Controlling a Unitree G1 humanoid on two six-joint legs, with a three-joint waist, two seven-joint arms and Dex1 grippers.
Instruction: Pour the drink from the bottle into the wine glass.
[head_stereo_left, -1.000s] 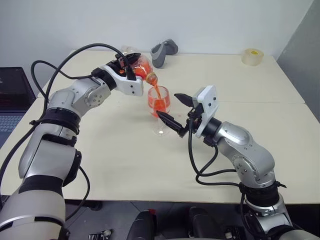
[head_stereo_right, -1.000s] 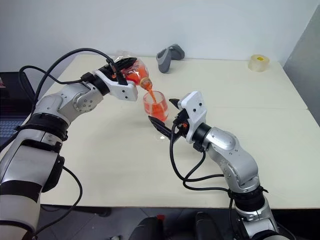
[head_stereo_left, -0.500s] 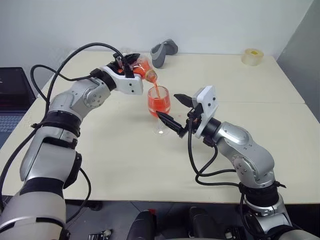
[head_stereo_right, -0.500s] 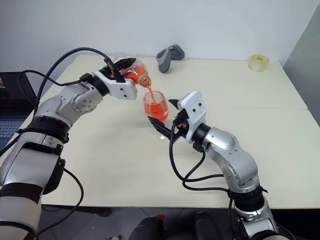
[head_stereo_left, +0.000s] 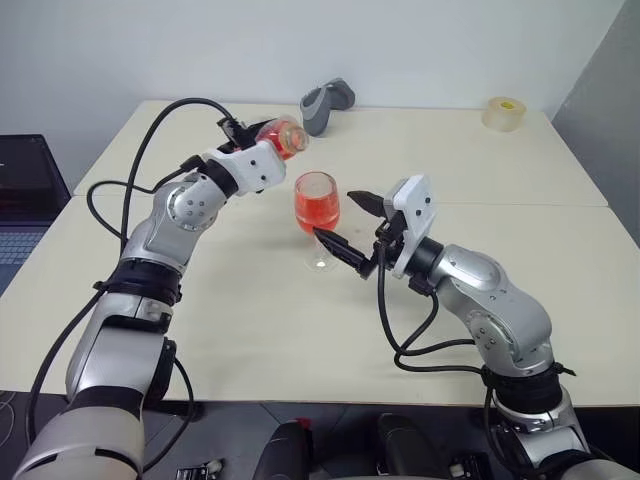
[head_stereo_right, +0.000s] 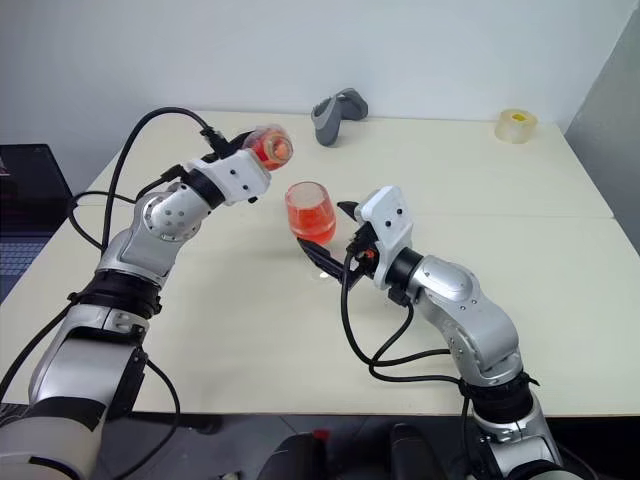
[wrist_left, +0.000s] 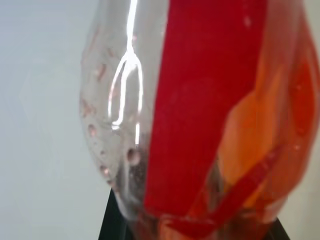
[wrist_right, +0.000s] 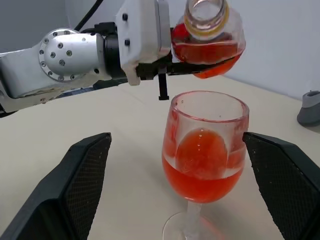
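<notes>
Red-pink drink (wrist_right: 202, 175) half-fills the clear stemmed wine glass (head_stereo_left: 317, 215) on the cream tabletop (head_stereo_left: 480, 170) between the right fingers (head_stereo_left: 347, 228), spread apart; left fingers (head_stereo_right: 232, 168) clamp the clear plastic bottle (head_stereo_right: 268, 147), part-full, lifted beside it.

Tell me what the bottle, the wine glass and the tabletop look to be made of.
Bottle: clear, glossy, likely thin plastic; dimpled wall and soft highlights in the left wrist view. Wine glass: clear and colourless with a thin rim, probably glass, possibly hard plastic. Tabletop: matte cream surface, probably laminate; no grain visible.
</notes>
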